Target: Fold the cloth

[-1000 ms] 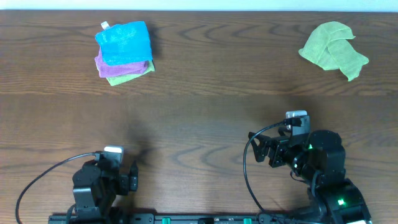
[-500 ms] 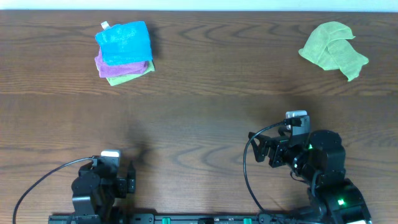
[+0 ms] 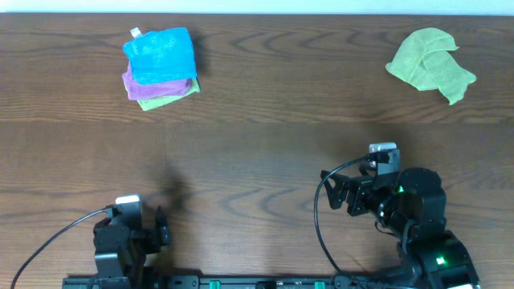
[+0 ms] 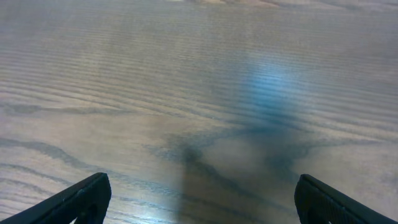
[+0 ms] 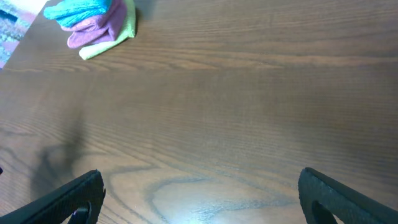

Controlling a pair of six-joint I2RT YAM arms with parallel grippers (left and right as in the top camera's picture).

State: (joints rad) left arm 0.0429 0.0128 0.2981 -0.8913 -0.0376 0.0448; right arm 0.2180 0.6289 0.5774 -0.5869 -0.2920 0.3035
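Observation:
The sky-blue cloth (image 3: 160, 54) lies folded at the far left of the table, on top of a purple cloth (image 3: 138, 83) and a yellow-green cloth (image 3: 165, 96); a small white tag shows at its far left corner. It also shows at the top left of the right wrist view (image 5: 82, 9). My left gripper (image 3: 165, 227) is open and empty at the near left edge, over bare wood (image 4: 199, 199). My right gripper (image 3: 339, 193) is open and empty at the near right (image 5: 202, 199). Both are far from the cloth.
A crumpled yellow-green cloth (image 3: 430, 63) lies at the far right of the wooden table (image 3: 265, 136). The purple cloth (image 5: 93, 32) and yellow-green cloth (image 5: 127, 23) under the blue one also show in the right wrist view.
My left arm has moved slightly to the left. The right arm and the cloths have not moved.

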